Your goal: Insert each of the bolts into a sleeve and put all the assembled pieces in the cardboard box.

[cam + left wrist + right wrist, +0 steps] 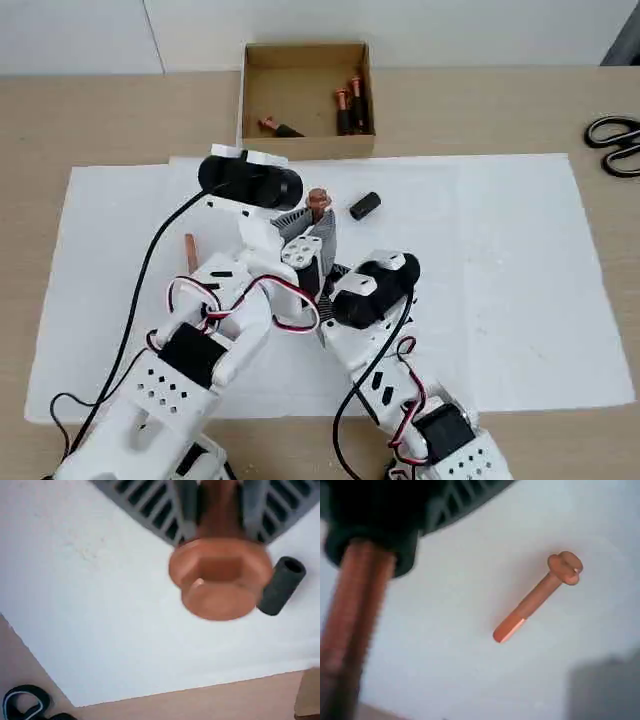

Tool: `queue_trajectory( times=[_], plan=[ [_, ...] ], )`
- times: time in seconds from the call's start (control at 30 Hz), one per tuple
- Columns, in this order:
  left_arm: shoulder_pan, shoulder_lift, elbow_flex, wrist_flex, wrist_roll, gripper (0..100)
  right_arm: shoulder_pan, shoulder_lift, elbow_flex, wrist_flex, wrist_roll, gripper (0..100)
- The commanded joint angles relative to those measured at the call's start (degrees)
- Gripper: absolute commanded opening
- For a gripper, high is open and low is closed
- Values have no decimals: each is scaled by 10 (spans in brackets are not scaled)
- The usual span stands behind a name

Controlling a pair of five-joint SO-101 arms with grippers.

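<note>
Closest to the left wrist camera, the held bolt shows its flanged copper head, its shank pinched between the ribbed grey fingers of the left gripper. The loose sleeve lies at 3 o'clock of that head. The right wrist view adds the bolt's threaded end entering the held sleeve, which the right gripper clamps, and the loose bolt lying flat. From above, the left arm reaches from 7 o'clock and the right from 5 o'clock, meeting mid-paper. The loose bolt lies at 9 o'clock of them. The cardboard box, at 12 o'clock, holds assembled pieces. Scissors lie at 2 o'clock.
</note>
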Motion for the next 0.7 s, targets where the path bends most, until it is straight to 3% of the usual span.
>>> queue_trajectory(
  times=[0.0,0.67],
  plan=[
    [3,-18,-1,16,4,6,-4,-13,4,-14,-6,4],
    [4,-18,-1,68,1,6,-2,-13,4,-14,-6,4]
  ],
)
